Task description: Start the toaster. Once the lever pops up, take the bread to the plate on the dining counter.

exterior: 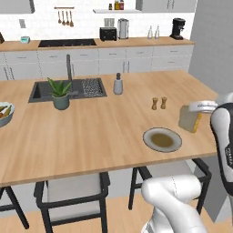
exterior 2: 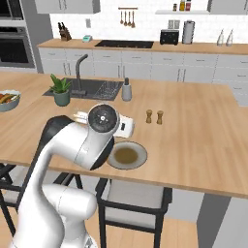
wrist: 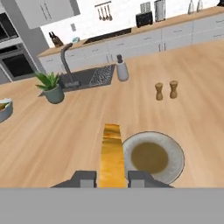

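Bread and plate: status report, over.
Tool shut on bread, edge-up above the counter. Plate bare, just beside the bread. Shakers stand well beyond the plate.

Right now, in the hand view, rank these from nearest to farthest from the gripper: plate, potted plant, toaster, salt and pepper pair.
1. Plate, just right of the gripper, which is shut on the bread.
2. Salt and pepper pair, farther out on the right.
3. Potted plant, left, by the sink.
4. Toaster, on the back counter.
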